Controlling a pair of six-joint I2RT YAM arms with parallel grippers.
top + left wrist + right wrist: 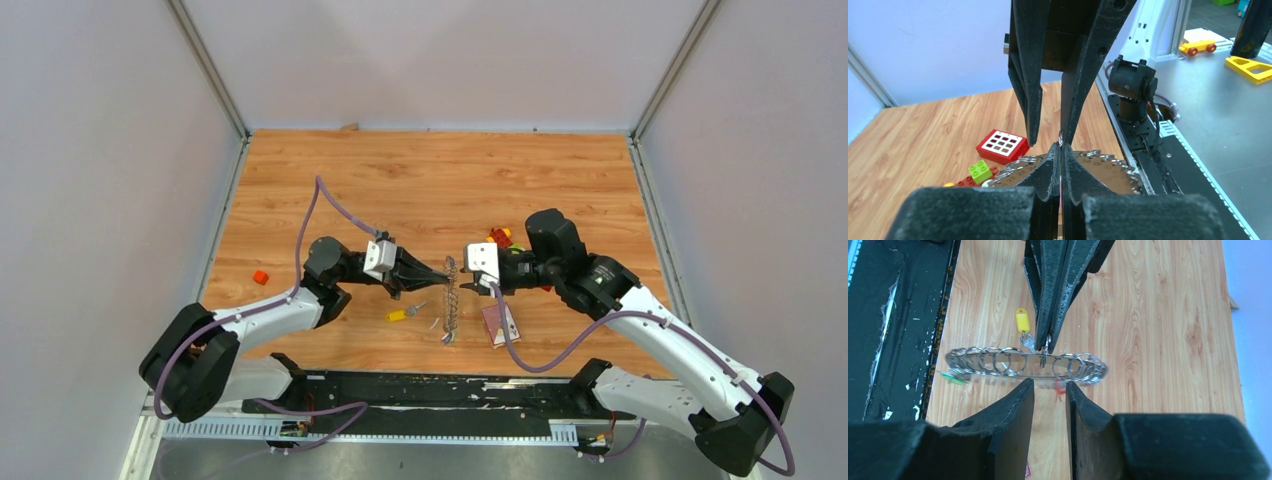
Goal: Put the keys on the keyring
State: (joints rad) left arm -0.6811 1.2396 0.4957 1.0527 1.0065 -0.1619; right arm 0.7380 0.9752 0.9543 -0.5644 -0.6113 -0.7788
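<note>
Now my left pincer (pixel 1046 342) is clamped on the keyring (pixel 1013 360) at mid-frame. My right pincer (pixel 1049 385) stands open just beside it.

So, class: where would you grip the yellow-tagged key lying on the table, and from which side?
Probably the yellow tag, from straight above: it lies flat on the table and looks bulkier than the thin metal blade. The open right end effector is free; the left end effector holds the keyring.

A robotics lab cell: white panel walls (pixel 100 150) on aluminium framing (pixel 210 70) enclose a wood-grain tabletop (pixel 430 180).
</note>
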